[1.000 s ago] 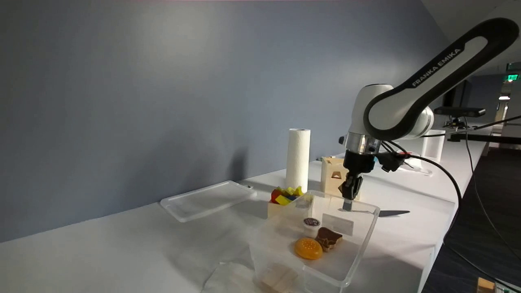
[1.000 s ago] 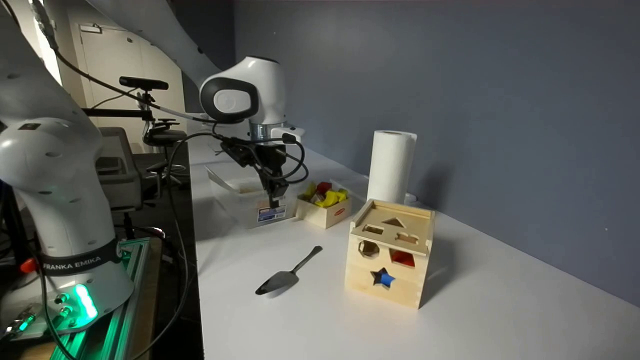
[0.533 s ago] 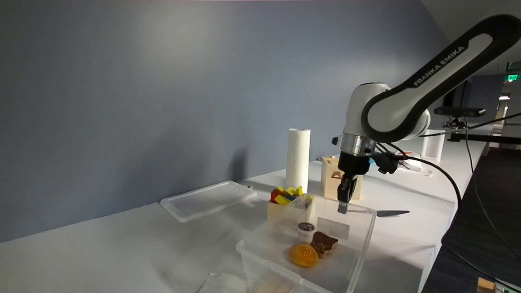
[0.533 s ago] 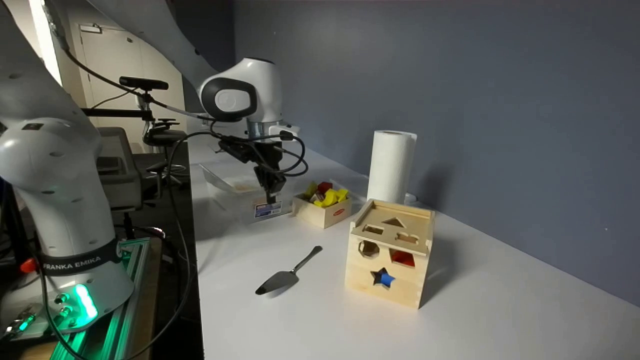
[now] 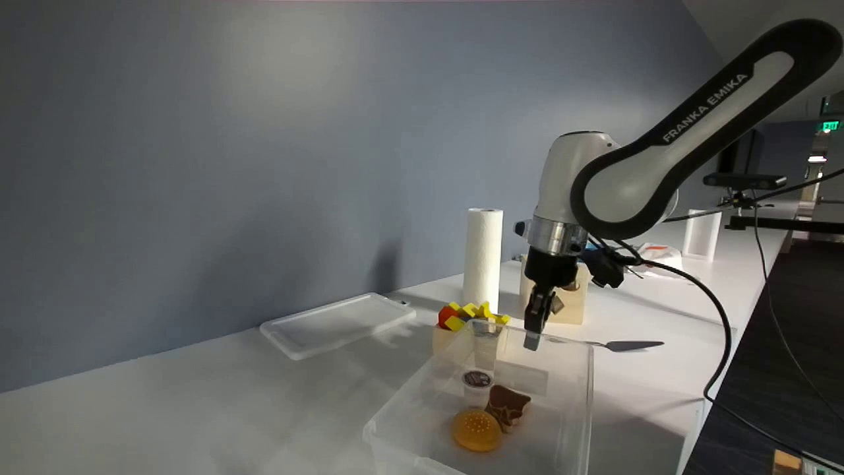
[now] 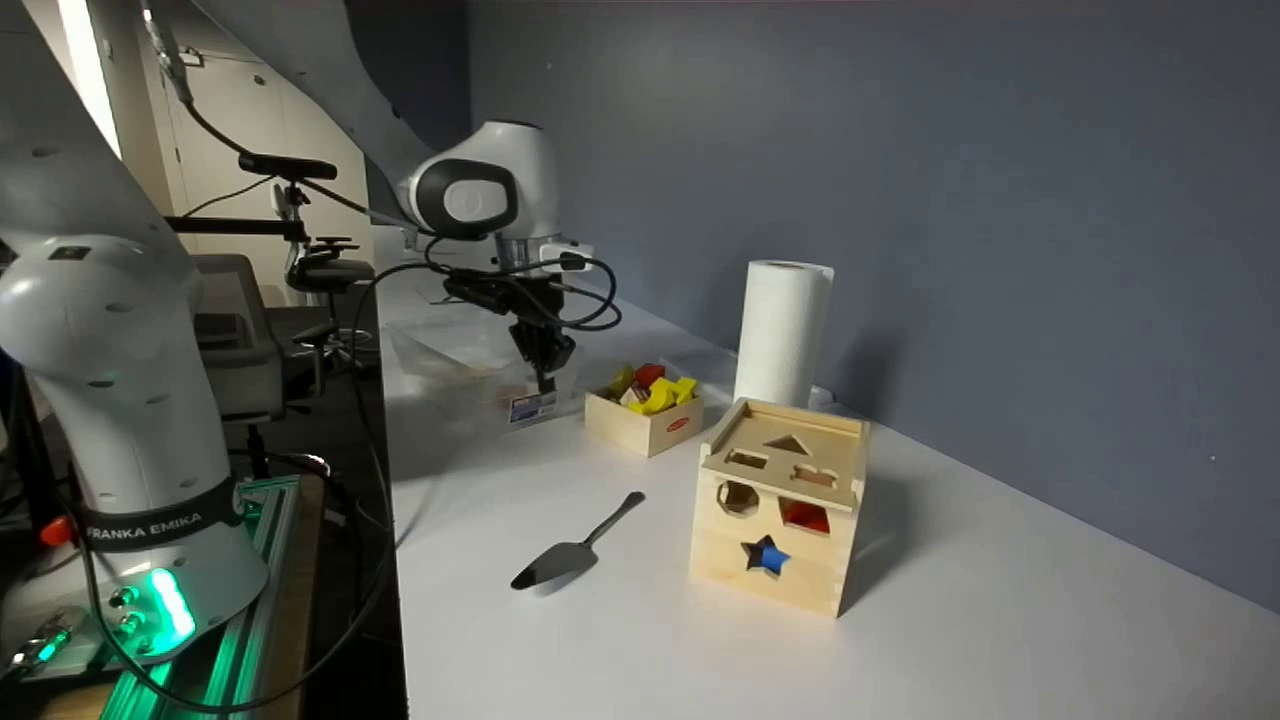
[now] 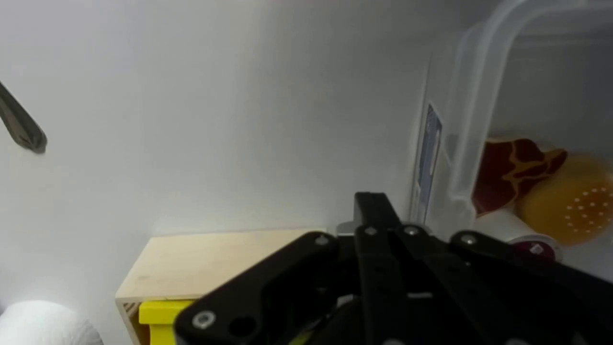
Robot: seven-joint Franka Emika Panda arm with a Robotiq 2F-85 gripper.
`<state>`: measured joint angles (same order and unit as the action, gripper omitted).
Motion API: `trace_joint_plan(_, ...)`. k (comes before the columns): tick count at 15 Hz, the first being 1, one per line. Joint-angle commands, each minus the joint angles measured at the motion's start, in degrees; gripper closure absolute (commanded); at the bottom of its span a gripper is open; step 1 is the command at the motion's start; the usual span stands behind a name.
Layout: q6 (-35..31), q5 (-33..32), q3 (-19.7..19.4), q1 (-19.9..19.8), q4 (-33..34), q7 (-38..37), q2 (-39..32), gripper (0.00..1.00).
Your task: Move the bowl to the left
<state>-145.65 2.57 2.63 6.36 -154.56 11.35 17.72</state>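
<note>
Office or lab space; mesh-backed chair [image 6: 233,286], lit exit sign [image 5: 829,126], robot arm [image 5: 633,188]

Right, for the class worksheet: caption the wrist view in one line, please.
Closed gripper beside a clear plastic bowl with an orange bun, a steak-like piece and a small white cup inside.

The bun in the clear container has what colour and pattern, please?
The bun is orange with pale dots, clearest in the wrist view.
</note>
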Motion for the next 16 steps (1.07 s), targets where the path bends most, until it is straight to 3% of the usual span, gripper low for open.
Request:
trace_joint_plan(1,-4.54,-3.07,3.01,0.33,1.6,-4.06,-6.91,1.0)
trace_joint_plan(4,-5.51,-7.98,4.56,-1.13,2.99,-6.59,-6.9,1.0)
trace_joint_plan(10,2.69,-16.88,7.2,-2.54,3.44,-14.77,1.55,1.0)
trace_joint_plan(16,9.32,-19.19,6.88,-2.83,3.14,-14.8,10.81,1.0)
